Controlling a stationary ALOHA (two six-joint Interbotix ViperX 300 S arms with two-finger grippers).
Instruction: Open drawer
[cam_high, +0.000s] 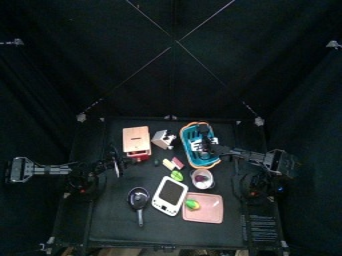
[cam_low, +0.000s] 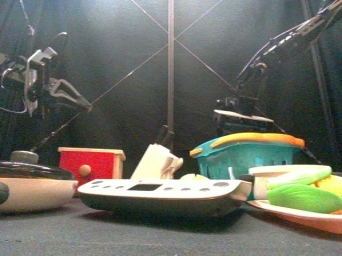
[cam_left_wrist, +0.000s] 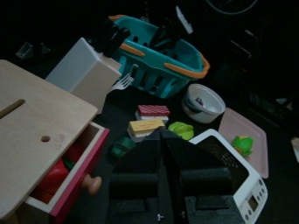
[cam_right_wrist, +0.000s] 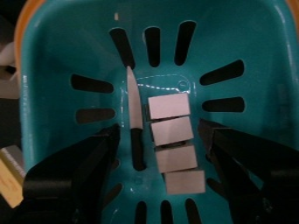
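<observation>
White and flat, a rectangular device lies nearest the bench's front edge in the front view, with a dark pan to its left and a pink board carrying a green piece to its right. Behind these stand a white block and a teal basket with an orange rim.

Left of the block is the drawer, a small tan cabinet with a red front. From above, the drawer sits on the left half of the black bench, just beside the white block and left of the basket. Its long axis appears to run from the bench's back toward its front, and the red front faces the front edge. The left wrist view shows the red front part standing out a little from the cabinet body, with a round knob on it.

The left hand hangs above the bench beside the drawer, touching nothing; its jaws look close together, but I cannot tell for sure whether they are closed. The right hand hovers over the teal basket, jaws spread apart and empty, above a knife and several grey blocks on the basket floor.
</observation>
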